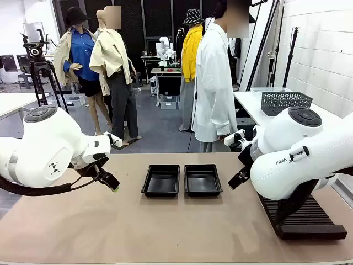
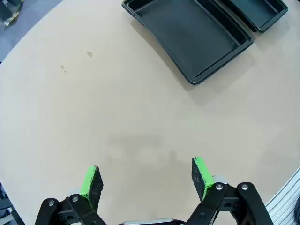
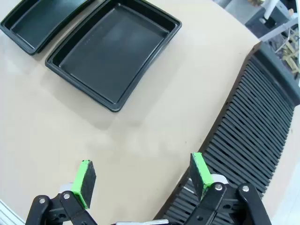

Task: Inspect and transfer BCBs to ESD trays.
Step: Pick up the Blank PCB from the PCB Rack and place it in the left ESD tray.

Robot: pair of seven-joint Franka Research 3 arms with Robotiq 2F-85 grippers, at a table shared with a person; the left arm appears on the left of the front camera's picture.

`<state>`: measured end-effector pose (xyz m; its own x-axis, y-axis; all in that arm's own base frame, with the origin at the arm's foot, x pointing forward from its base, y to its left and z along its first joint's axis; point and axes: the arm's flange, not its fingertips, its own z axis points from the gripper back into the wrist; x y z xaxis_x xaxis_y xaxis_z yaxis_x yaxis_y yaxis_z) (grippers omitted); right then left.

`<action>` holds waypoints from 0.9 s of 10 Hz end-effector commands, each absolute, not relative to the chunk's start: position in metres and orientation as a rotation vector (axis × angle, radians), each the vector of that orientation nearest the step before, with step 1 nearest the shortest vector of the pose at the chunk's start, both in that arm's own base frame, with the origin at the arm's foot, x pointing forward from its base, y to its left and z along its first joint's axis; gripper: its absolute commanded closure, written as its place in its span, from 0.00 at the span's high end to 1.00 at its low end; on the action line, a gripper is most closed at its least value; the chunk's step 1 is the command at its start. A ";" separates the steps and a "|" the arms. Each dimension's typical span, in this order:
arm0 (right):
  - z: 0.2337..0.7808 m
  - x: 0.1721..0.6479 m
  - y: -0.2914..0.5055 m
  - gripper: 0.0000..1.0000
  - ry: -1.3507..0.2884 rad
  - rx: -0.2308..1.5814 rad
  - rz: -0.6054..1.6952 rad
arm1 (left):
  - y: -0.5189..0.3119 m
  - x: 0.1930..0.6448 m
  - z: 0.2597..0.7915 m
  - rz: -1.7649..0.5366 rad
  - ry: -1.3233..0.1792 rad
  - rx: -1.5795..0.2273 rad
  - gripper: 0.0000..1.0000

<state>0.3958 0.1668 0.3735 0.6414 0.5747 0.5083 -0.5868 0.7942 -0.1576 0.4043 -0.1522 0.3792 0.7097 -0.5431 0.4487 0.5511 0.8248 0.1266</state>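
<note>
Judging from how things lie now, the main risk is at the ESD trays [image 1: 161, 181]. The two stand side by side at the centre of the surface [image 1: 83, 232], their rims almost touching. A thin BCB released a little off target could bridge both rims or rest tilted on a wall instead of flat inside. Both trays are empty. Such a flat board may also slip between the green pads [image 2: 91, 180] if it is pinched only at its edge.

The left gripper [image 2: 147, 176] hovers over bare surface at about 9 o'clock of the trays, its fingers spread wide and holding nothing. The right gripper [image 3: 140, 176], at about 3 o'clock, is equally wide open and empty. Since both would reach toward the same middle, they could meet there.

The black ribbed rack [image 3: 262, 117] lies just beside the right gripper, toward 4 o'clock of the trays. The bulky right arm [image 1: 298, 160] hangs over it, so a low move could strike it. The person [image 1: 214, 83] stands at 12 o'clock behind the far edge, and a grey mesh basket [image 1: 285, 102] rests farther off at 2 o'clock.
</note>
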 end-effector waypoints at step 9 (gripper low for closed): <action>0.373 0.396 0.167 1.00 -0.571 0.023 0.663 | -0.150 0.404 0.379 -0.602 -0.495 -0.019 1.00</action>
